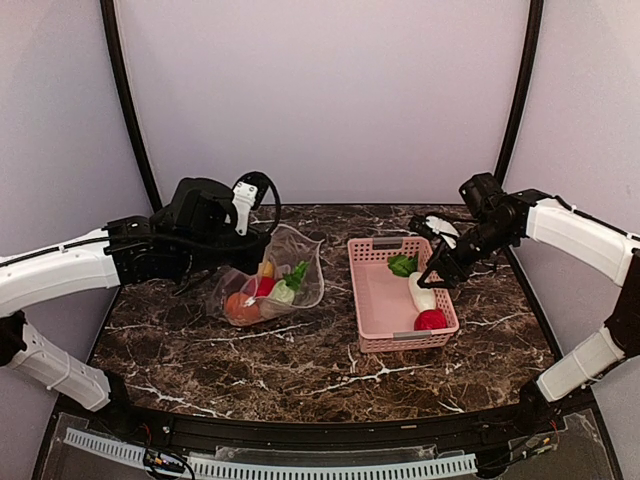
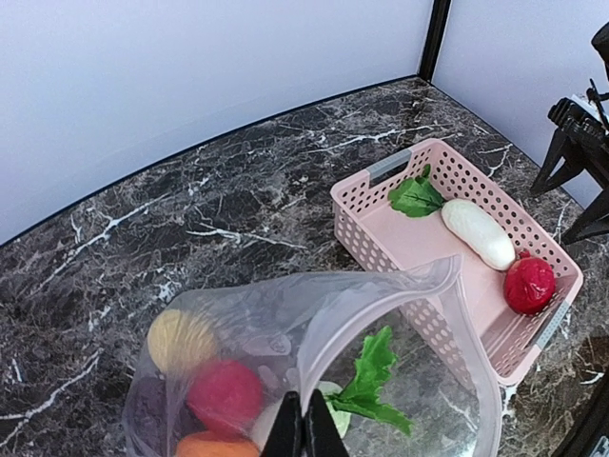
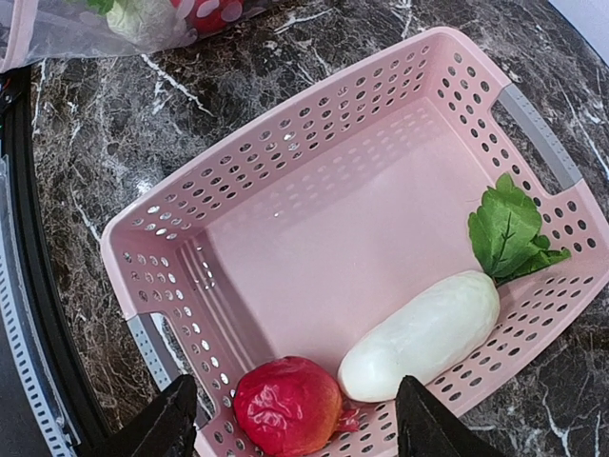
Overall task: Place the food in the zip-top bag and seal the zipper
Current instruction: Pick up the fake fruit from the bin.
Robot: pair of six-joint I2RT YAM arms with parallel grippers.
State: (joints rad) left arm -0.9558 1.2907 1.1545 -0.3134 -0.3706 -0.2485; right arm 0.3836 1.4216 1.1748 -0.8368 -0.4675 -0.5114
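Note:
The zip-top bag (image 1: 290, 262) lies left of centre with its mouth (image 2: 381, 297) held wide toward the basket. My left gripper (image 2: 304, 430) is shut on the bag's rim. Inside the bag are a yellow ball (image 2: 181, 340), a red ball (image 2: 225, 395), an orange ball (image 2: 214, 446) and a leafy white radish (image 2: 371, 381). I cannot make out the zipper's slider. My right gripper (image 3: 300, 424) hangs open above the basket's near end. It straddles a red ball (image 3: 285, 405), with a white radish (image 3: 423, 333) beside it, and touches neither.
The pink basket (image 1: 378, 300) stands right of the bag on the dark marble table (image 1: 300, 370). Its grey-handled ends (image 3: 538, 133) face front and back. A flat backdrop wall closes off the far side.

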